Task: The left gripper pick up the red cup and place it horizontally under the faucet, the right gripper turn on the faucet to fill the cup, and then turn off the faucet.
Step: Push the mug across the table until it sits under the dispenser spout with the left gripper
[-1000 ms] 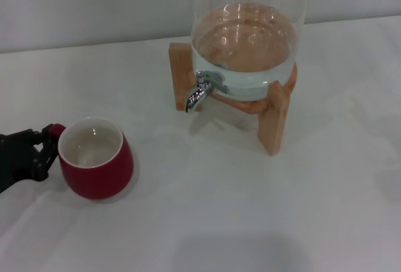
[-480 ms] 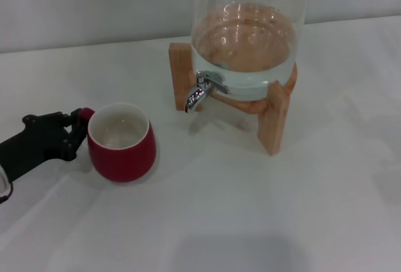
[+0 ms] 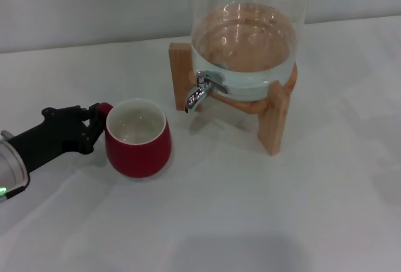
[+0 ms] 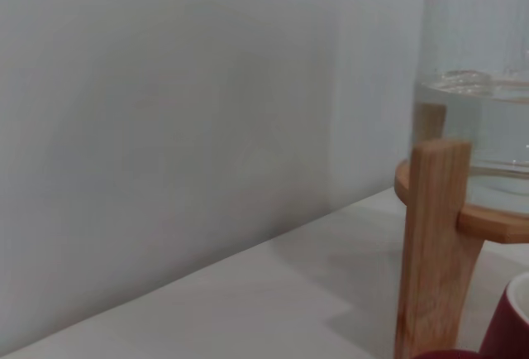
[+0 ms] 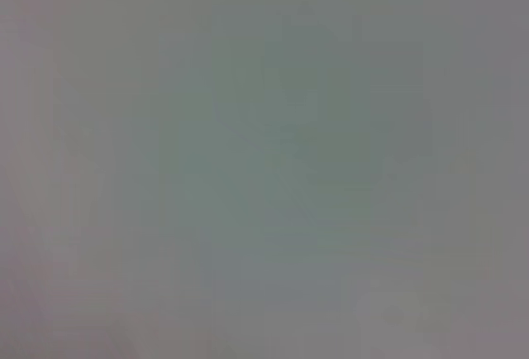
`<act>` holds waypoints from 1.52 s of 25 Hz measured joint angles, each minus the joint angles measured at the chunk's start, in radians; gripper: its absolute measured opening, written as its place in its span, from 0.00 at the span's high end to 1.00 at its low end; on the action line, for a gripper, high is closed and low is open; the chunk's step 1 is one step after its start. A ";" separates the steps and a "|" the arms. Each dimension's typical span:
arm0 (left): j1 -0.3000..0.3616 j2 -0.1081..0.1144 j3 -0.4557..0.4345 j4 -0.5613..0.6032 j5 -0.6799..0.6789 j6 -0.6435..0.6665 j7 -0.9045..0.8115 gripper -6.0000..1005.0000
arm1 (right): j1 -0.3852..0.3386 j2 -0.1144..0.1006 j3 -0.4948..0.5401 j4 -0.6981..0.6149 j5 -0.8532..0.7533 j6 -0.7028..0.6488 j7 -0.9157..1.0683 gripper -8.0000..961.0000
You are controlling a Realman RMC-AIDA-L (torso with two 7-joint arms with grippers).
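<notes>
The red cup (image 3: 138,138) stands upright on the white table, its cream inside showing, left of and in front of the faucet (image 3: 199,91). My left gripper (image 3: 97,120) comes in from the left and is shut on the cup's small handle. The chrome faucet points down from the glass jar (image 3: 247,31), which holds water. A sliver of the red cup (image 4: 510,331) shows in the left wrist view beside a wooden leg of the stand (image 4: 431,243). My right gripper is not visible in any view.
The jar rests on a wooden stand (image 3: 274,116) at the back centre. A pale wall (image 3: 94,2) runs behind the table. White tabletop (image 3: 250,209) stretches in front of and to the right of the stand.
My left gripper has carried the cup to the right and slightly farther back, closer to the faucet. More of the left arm is now in view.
</notes>
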 joint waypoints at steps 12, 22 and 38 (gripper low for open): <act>-0.055 -0.001 0.000 -0.065 0.000 0.024 0.000 0.87 | 0.006 -0.001 0.000 0.000 0.000 0.022 0.000 0.25; -0.098 -0.003 0.024 -0.106 0.003 0.047 0.000 0.87 | 0.009 0.002 -0.002 0.000 0.000 0.023 0.000 0.25; -0.162 0.001 0.092 -0.126 0.010 0.055 -0.066 0.87 | 0.013 0.003 -0.004 0.000 0.000 0.024 0.002 0.25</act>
